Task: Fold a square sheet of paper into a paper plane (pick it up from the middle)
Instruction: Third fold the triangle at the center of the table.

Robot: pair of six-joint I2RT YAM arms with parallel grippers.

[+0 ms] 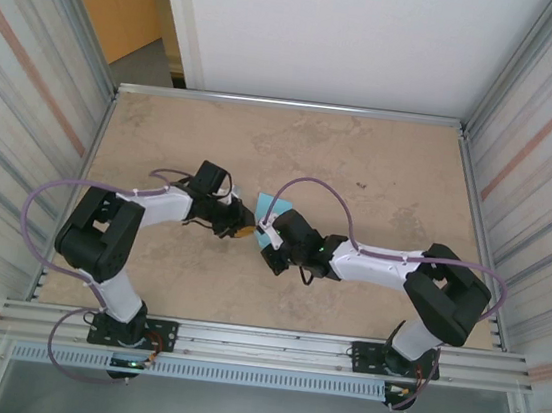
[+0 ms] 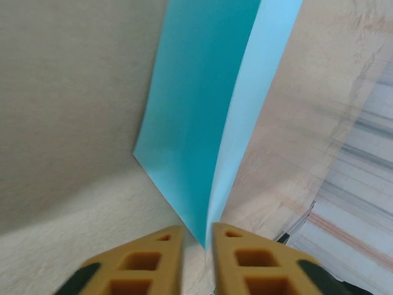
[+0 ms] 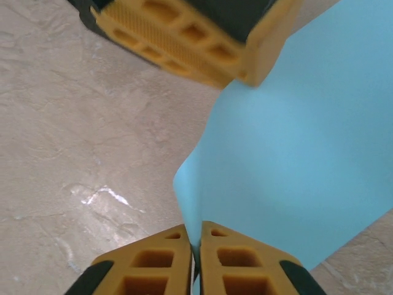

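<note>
The light-blue square sheet of paper (image 1: 278, 207) stands up off the table between my two grippers, near the middle. In the left wrist view the sheet (image 2: 202, 104) is bent along a lengthwise crease, and its lower tip dips into the gap of my left gripper (image 2: 196, 236). Those jaws stand slightly apart and do not pinch it. My right gripper (image 3: 196, 236) is slightly open around the sheet's (image 3: 307, 141) lower edge. From above, the left gripper (image 1: 244, 231) and right gripper (image 1: 270, 238) almost touch. The paper plane is not finished yet.
The left gripper's yellow finger (image 3: 184, 43) hangs just above the sheet in the right wrist view. The beige table (image 1: 363, 157) is fenced by metal rails and corrugated side walls (image 1: 26, 105). Both arms' cables loop over the near half.
</note>
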